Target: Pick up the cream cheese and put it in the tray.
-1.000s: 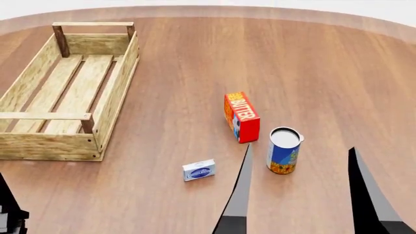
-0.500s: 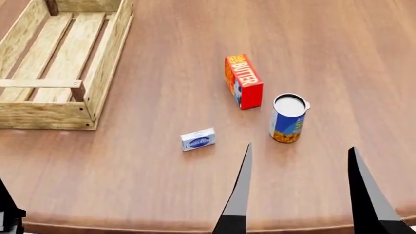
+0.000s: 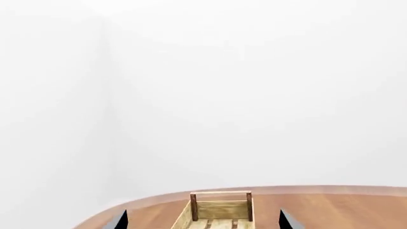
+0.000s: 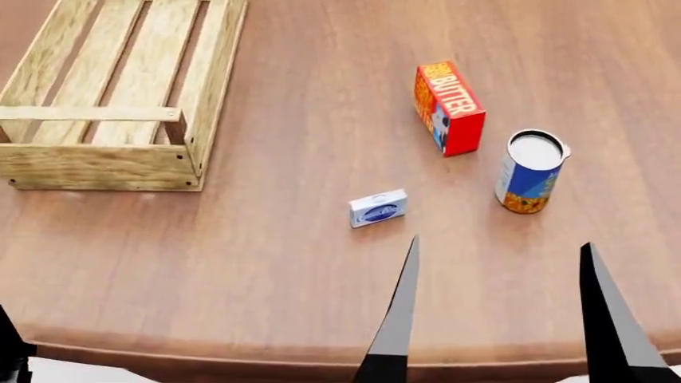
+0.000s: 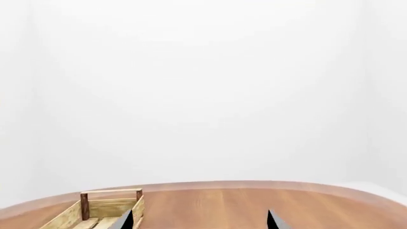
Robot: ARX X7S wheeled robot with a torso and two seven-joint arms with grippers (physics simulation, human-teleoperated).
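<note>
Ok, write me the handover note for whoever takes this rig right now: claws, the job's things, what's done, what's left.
Right claw: open, empty, hanging above the table's near edge.
Left claw: open, empty, its camera facing the tray's end rail.
Cream cheese: flat on the table, untouched, just beyond the right claw's inner finger.
Tray: far left, nothing visible inside.
Done: nothing.
Left: grasp the cream cheese, carry it left, set it in the tray.

A round wooden table [image 4: 266,271] with a reddish-brown top and a curved near edge fills the scene. Plain white walls [image 3: 254,95] rise beyond its far rim, evenly lit.
</note>
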